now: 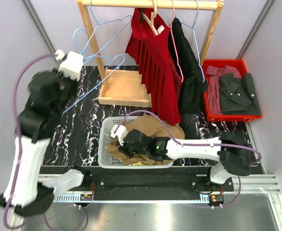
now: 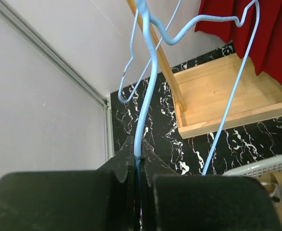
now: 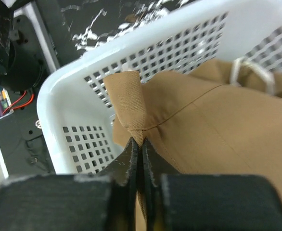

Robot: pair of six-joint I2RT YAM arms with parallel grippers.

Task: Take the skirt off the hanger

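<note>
Tan skirt (image 1: 150,126) crumpled inside the white basket (image 1: 104,144), at the near edge of the black marbled worktop (image 1: 78,130), on no hanger. Pinched at a folded edge of its cloth by the right pincer (image 3: 137,142), jaws pressed almost together with only the thin fold between them. In the right wrist view, this fold close to the perforated basket wall, and a small white loop on the cloth further back.

Light blue wire hanger (image 2: 147,103) bare, gripped on its wire by the left pincer (image 2: 138,156), jaws closed tight on it, held up over the left side of the worktop.

Behind, a wooden rack (image 1: 124,89) with more wire hangers, a red dress (image 1: 155,72) and a black garment (image 1: 191,82). To the right, a red bin (image 1: 232,116) with folded clothes inside.
</note>
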